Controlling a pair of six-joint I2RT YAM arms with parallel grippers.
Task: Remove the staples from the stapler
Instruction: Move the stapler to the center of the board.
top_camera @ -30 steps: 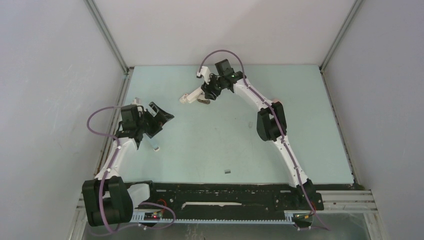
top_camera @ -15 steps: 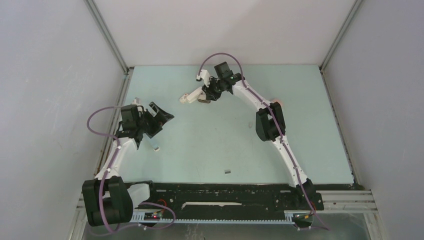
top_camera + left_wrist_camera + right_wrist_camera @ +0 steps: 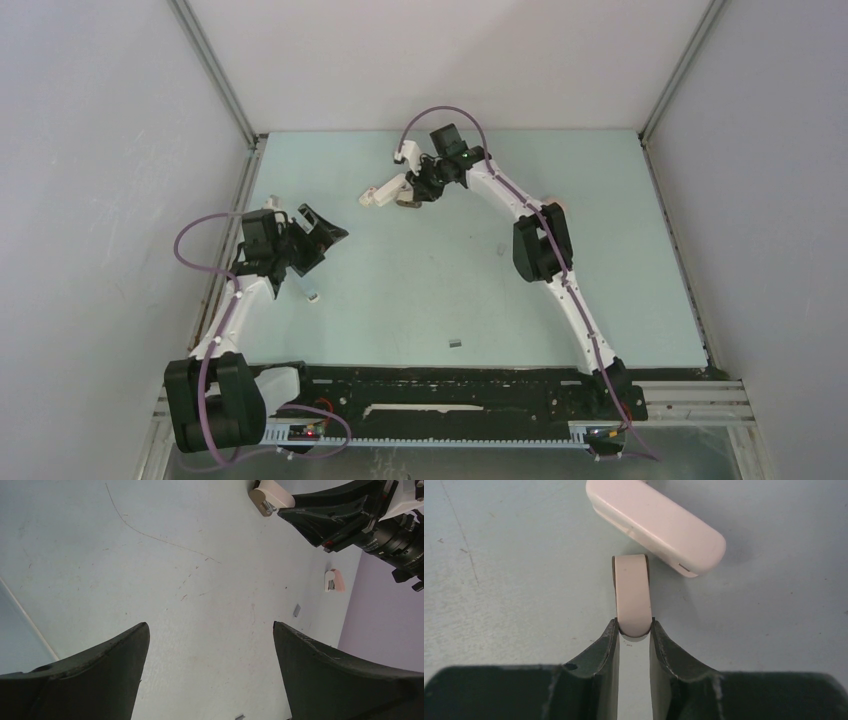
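A small pale pink stapler (image 3: 383,193) and a longer one lie side by side at the far middle of the table. In the right wrist view the longer one (image 3: 659,525) lies angled on the surface, and the small one points back between my fingers. My right gripper (image 3: 634,624) is shut on the rounded end of the small one, both fingertips touching its sides. My left gripper (image 3: 325,225) hovers open over the left side, holding nothing. A tiny dark grey strip of staples (image 3: 455,342) lies near the front edge. One more strip shows in the left wrist view.
A small white-and-red box (image 3: 334,580) lies on the table near the right arm's elbow (image 3: 540,245). Grey walls close in the table on the left, right and far sides. A black rail (image 3: 450,390) runs along the near edge.
The right gripper's jaws have narrowed onto the small stapler, and the gripper shifted slightly toward the stapler. The left arm has not moved.
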